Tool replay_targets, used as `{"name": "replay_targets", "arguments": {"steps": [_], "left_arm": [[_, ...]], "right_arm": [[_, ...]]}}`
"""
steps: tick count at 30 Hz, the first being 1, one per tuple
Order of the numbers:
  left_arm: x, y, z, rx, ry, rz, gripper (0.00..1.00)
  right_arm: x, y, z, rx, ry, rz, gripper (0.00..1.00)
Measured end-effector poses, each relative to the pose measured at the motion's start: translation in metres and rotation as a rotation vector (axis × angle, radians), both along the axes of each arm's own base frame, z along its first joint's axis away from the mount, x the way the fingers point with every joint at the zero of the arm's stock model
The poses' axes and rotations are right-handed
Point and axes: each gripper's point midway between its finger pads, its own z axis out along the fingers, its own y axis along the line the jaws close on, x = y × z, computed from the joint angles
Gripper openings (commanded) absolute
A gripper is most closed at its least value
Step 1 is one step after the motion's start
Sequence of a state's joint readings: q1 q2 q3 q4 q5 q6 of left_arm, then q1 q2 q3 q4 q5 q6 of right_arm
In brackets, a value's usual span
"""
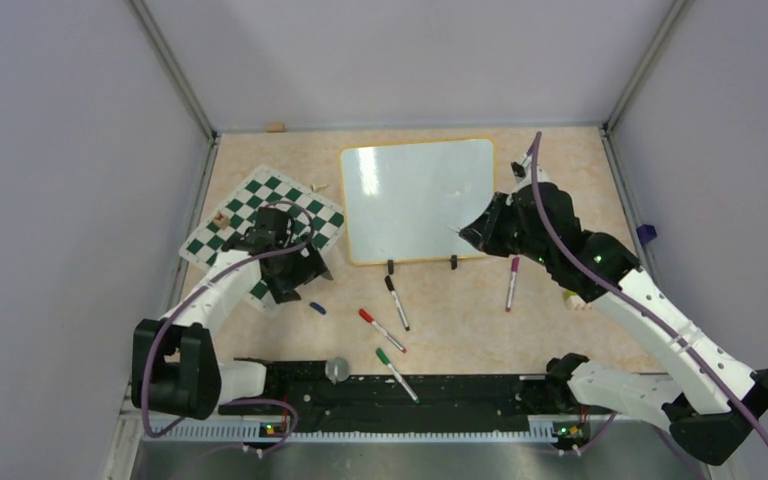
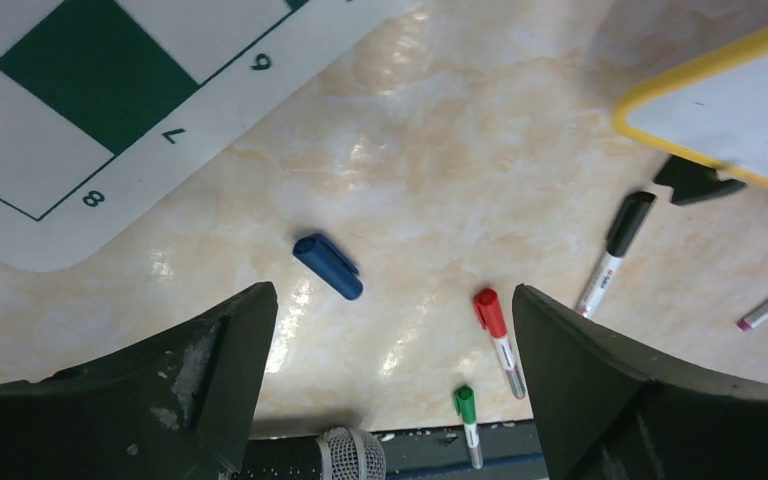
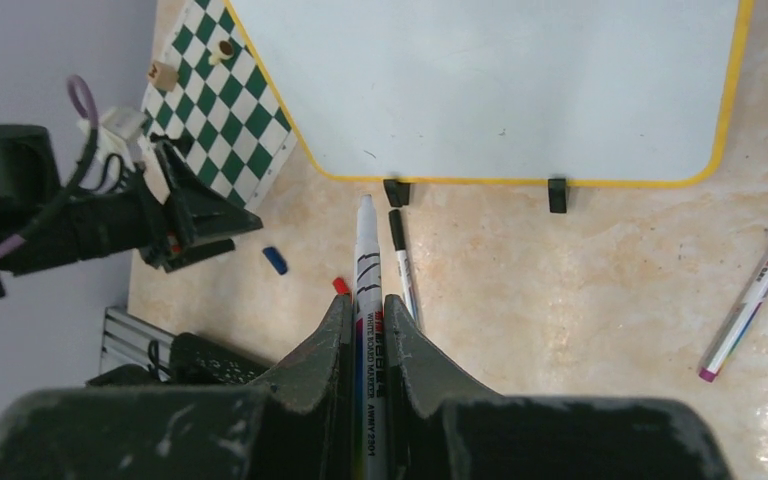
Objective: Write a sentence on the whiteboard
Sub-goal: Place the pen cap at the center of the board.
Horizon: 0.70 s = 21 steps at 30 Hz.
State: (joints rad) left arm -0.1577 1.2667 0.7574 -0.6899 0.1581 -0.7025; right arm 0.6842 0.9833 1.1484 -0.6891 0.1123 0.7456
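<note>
Whiteboard (image 1: 415, 200): lies flat at the middle-far part of the table (image 1: 460, 320), with the clips (image 1: 391, 266) on its near edge and the chess mat (image 1: 260, 215) to its left.
Left gripper (image 2: 390, 290): fingers spread wide with nothing between them, above a blue cap (image 2: 328, 266) just off the mat's corner.
Right gripper (image 3: 365, 305): fingers pinching a whiteboard marker (image 3: 365, 260), its tip pointing toward the board's near edge.
On the tabletop: black marker (image 1: 397, 303), red marker (image 1: 381, 329) and green marker (image 1: 397, 373) lie in front of the board; purple marker (image 1: 512, 283) lies to their right.

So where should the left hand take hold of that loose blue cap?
Mid-length, across its long sides, coming straight down. The blue cap lies flat and angled on the table with bare surface around it, below the open left hand; the wrist likely needs turning to square up.
</note>
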Motion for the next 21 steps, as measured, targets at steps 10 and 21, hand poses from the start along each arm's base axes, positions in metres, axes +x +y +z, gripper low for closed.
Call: {"name": "replay_targets", "arguments": {"steps": [10, 21], "left_arm": [[0.01, -0.004, 0.042, 0.006, -0.064, -0.141, 0.94], [0.004, 0.002, 0.123, 0.013, -0.681, -0.191, 0.99]], "right_arm": [[-0.008, 0.007, -0.009, -0.127, -0.018, 0.178, 0.0], [-0.03, -0.003, -0.013, -0.159, 0.007, 0.241, 0.0]]}}
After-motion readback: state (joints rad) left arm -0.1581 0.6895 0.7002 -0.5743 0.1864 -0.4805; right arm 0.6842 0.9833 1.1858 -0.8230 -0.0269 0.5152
